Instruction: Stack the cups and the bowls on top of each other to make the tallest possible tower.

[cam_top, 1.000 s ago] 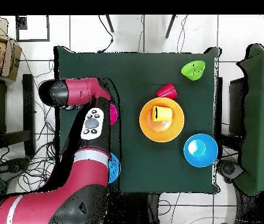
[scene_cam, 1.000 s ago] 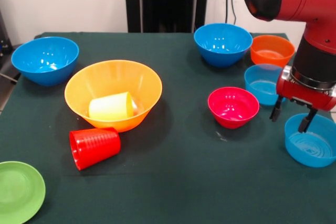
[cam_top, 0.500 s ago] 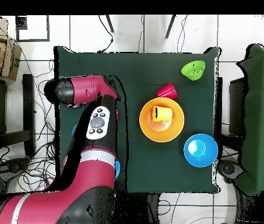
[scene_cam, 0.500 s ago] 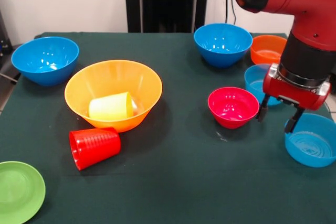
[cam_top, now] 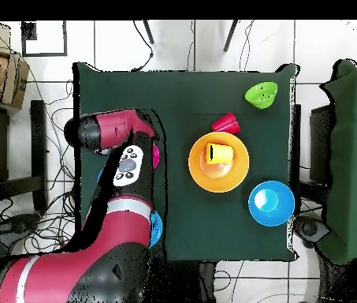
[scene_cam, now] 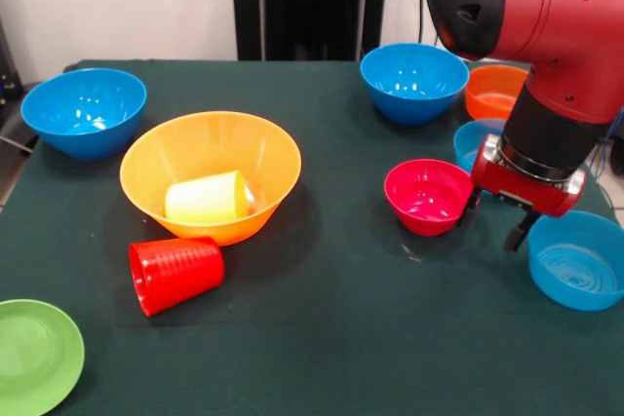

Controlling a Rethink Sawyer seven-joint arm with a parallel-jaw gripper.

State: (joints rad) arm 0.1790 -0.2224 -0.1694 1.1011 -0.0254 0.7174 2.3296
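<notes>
Bowls and cups are almost all loose on your table: only the pale yellow plastic tumbler (scene_cam: 207,198) lies on its side inside the big glossy yellow-orange bowl (scene_cam: 211,174), and the ribbed red tumbler (scene_cam: 175,273) lies tipped just beside it. Your gripper (scene_cam: 492,222) hangs empty, fingers spread, beside the pink-red bowl (scene_cam: 427,197). Nearly all the stacking remains, by my reckoning.

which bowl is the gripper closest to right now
The pink-red bowl. The open gripper hangs right beside its rim, while the pale blue bowl sits a little farther off.
</notes>
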